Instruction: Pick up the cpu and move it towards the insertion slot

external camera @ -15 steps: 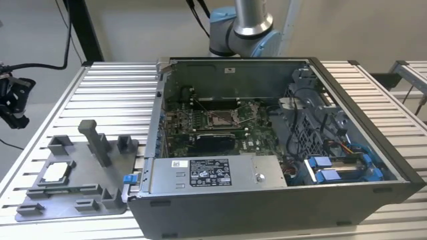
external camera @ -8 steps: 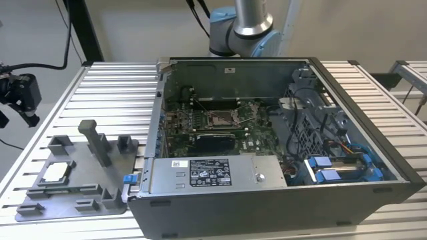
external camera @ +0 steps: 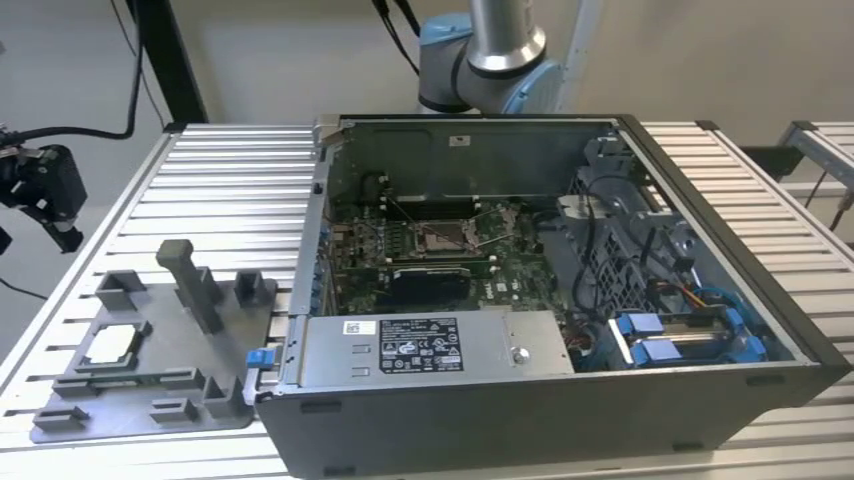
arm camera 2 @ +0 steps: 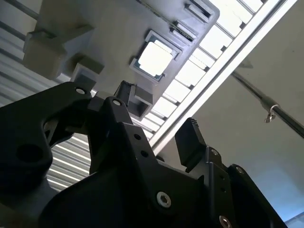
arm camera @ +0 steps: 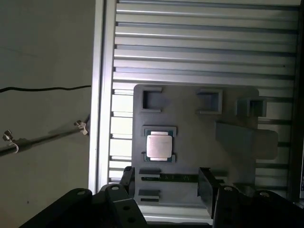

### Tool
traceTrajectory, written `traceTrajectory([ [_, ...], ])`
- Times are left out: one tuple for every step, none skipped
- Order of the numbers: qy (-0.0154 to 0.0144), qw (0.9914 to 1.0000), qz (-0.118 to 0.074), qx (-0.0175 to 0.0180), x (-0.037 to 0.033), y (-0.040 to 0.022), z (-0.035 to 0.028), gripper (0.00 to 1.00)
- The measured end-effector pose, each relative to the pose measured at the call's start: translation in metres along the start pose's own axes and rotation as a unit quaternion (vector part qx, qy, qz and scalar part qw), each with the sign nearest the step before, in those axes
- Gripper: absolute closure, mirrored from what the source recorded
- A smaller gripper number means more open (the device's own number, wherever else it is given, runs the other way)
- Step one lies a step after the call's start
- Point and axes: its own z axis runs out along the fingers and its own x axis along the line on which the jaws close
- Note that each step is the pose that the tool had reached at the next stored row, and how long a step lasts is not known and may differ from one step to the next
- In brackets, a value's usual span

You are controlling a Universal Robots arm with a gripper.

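Observation:
The cpu (external camera: 111, 343), a small square chip with a pale metal top, lies in a pocket of the grey fixture tray (external camera: 158, 325) at the exterior view's left. Both wrist views show the cpu (arm camera: 159, 146) (arm camera 2: 154, 59) from above, untouched. My gripper (external camera: 54, 215) hangs well above the table's left edge, apart from the tray. Its gripper (arm camera: 166, 183) (arm camera 2: 159, 116) stands open, with nothing between the black fingers (arm camera: 206, 187). The insertion slot (external camera: 445, 236), a silver-framed square socket, sits on the green motherboard inside the open computer case.
The open computer case (external camera: 721, 250) takes up the middle and right of the slatted aluminium table (external camera: 227, 180). A power supply (external camera: 414, 345) and blue cabling (external camera: 667, 335) fill its front. Upright grey blocks (external camera: 194, 280) stand on the tray. The arm's base (external camera: 487, 60) stands behind the case.

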Motion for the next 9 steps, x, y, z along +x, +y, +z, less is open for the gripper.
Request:
traceTrajectory([
  [0.0, 1.0, 0.0, 0.0, 0.0, 0.0001, 0.0004, 1.0],
  [0.0, 1.0, 0.0, 0.0, 0.0, 0.0003, 0.0009, 1.0],
  [-0.0001, 1.0, 0.0, 0.0, 0.0, 0.0004, 0.002, 1.0],
  [-0.0002, 1.0, 0.0, -0.0001, 0.0001, 0.0006, 0.0035, 1.0],
  [-0.0001, 1.0, 0.0, -0.0001, 0.0003, 0.0007, 0.005, 1.0],
  [0.0, 1.0, 0.0, 0.0, 0.0007, 0.0008, 0.0067, 1.0],
  [-0.0001, 1.0, 0.0, 0.0, 0.0012, 0.001, 0.0086, 1.0],
  [0.0, 1.0, 0.0, 0.0, 0.0019, 0.0011, 0.0105, 1.0],
  [-0.0001, 1.0, 0.0, 0.0, 0.0025, 0.0012, 0.0123, 1.0],
])
